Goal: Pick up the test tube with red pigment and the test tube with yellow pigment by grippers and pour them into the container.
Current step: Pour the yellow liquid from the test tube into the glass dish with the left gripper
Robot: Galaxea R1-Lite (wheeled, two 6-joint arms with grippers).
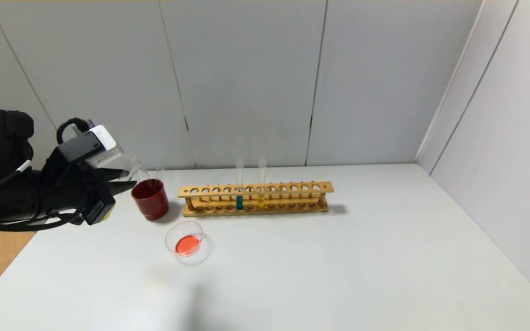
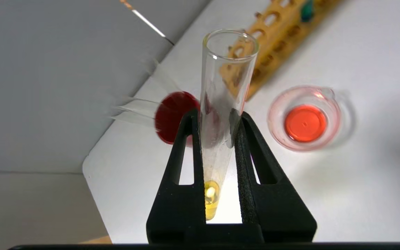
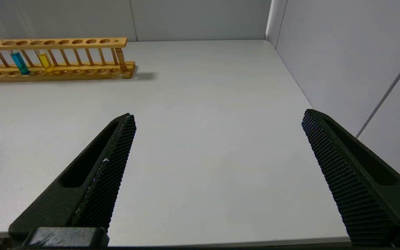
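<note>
Yellow-pigment test tube (image 2: pixel 221 114) sits pinched between the pointed jaws of the left gripper (image 2: pixel 217 118), gripped about midway along its glass, with a little golden liquid pooled at the rounded bottom near the gripper's palm and the open mouth pointing away. Keeping the mouth higher than the bottom likely stops the liquid running out before the pour is lined up. In the head view the left gripper (image 1: pixel 124 181) hangs above the table's left edge, just left of the dark red cup (image 1: pixel 150 198), its arm reaching in roughly level from the left with the jaws pointing toward the table's middle.

The container (image 1: pixel 187 242), a low clear glass dish with a pouring lip, stands in front of the cup, nearer the front edge, and already holds a round pool of red-orange liquid (image 2: pixel 305 123); I judge the red pour done and the yellow one still to come. What looks like an empty tube leans in the cup, faint against the wall. The wooden rack (image 1: pixel 256 198) stands toward the back edge, near the middle, with a green-liquid tube (image 1: pixel 239 201) and a paler yellow tube (image 1: pixel 261 198) upright in it.

The right gripper (image 3: pixel 217 146) idles over the right side of the table, jaws spread wide and holding nothing.
</note>
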